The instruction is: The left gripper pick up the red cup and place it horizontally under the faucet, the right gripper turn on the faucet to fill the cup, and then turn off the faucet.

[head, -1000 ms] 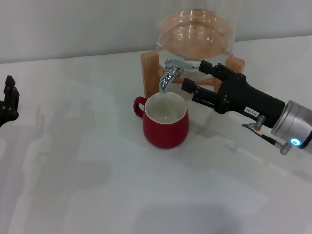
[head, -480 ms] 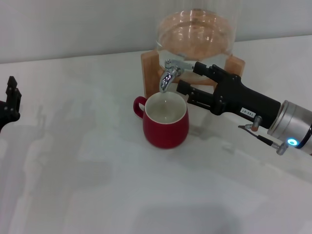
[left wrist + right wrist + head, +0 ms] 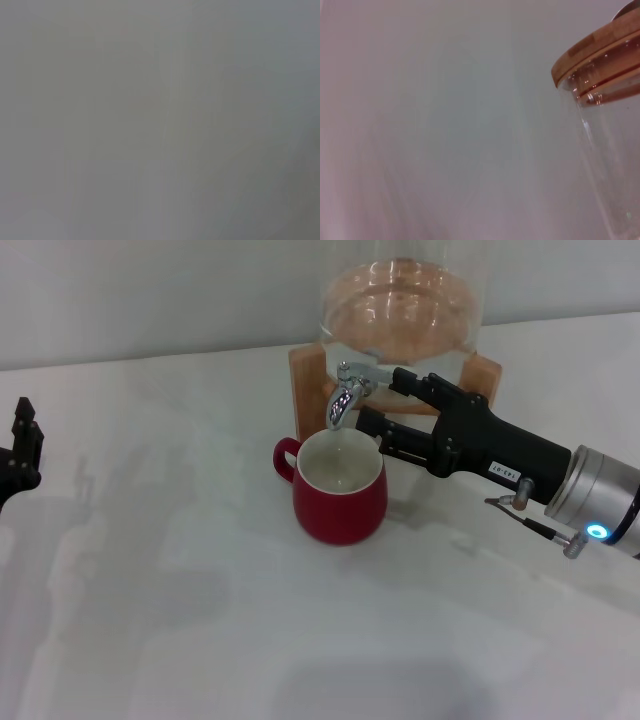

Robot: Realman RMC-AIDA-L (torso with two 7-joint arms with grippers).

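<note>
- the red cup (image 3: 340,488) is standing upright on the table (image 3: 200,620), directly below the faucet (image 3: 347,392), mouth open to the spout.
- my right gripper (image 3: 385,402) is closing in on the faucet from the side away from the cup's handle; over the last second it has crept closer, and its upper finger is now reaching the lever.
- its jaws are standing wide open, holding nothing.
- the glass dispenser (image 3: 405,302) is sitting on its wooden stand (image 3: 305,385) just behind the faucet.
- my left gripper (image 3: 20,450) is parked well away from the faucet, at the table's edge; i cannot tell its opening.
- judgement: placement is finished; i cannot tell whether water is flowing, so working the lever is the step in hand.
</note>
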